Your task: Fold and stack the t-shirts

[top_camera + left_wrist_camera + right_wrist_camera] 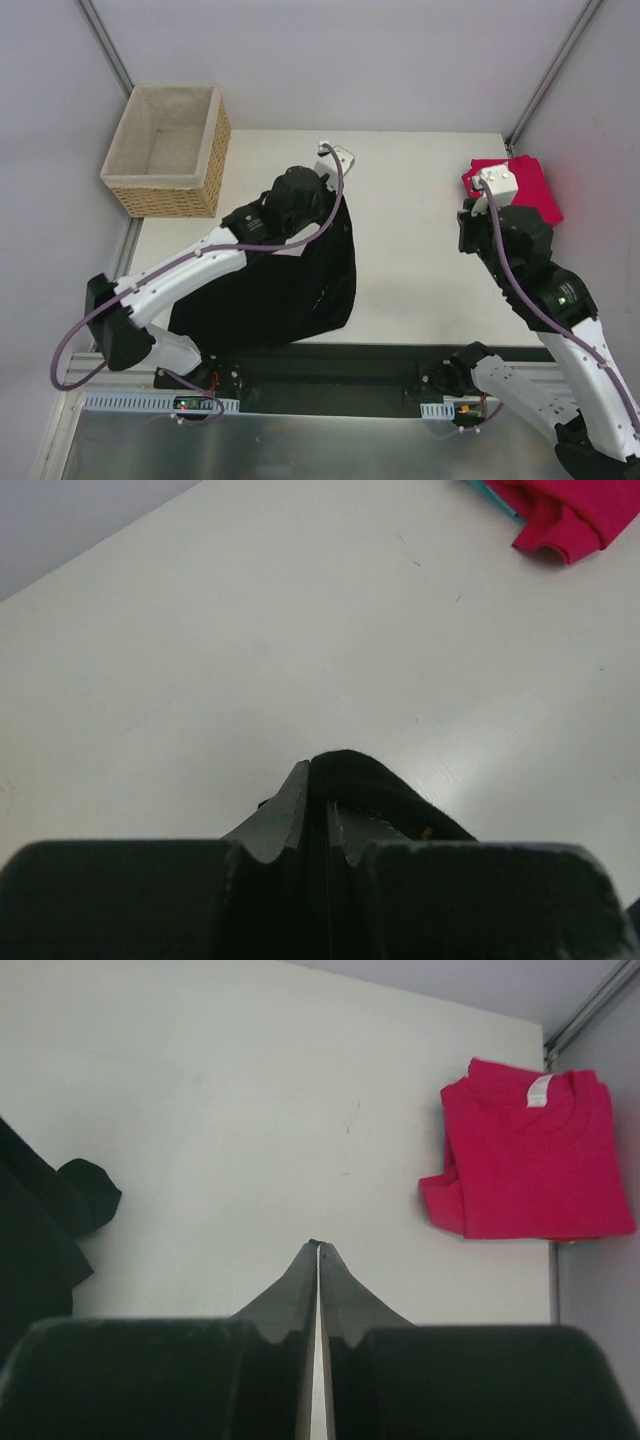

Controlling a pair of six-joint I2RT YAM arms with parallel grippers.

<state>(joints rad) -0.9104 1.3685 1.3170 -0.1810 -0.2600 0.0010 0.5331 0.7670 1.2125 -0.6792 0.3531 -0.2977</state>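
Note:
The black t-shirt (290, 285) hangs bunched from my left gripper (318, 770), whose jaws are shut on a fold of its dark cloth (385, 785) above the table's left half. Its lower part rests on the table near the front edge, and a small orange mark shows. The pinkish-red t-shirt (535, 190) lies folded at the table's far right corner, also seen in the right wrist view (530, 1155) with its neck label up. My right gripper (319, 1248) hovers left of that red shirt, shut with nothing between its fingers. A black shirt edge (40, 1240) shows far to its left.
A woven wicker basket (170, 190) with pale lining stands off the table's far left corner. The white table (420, 250) stretches between the two shirts. Grey walls and slanted metal posts bound the back and sides.

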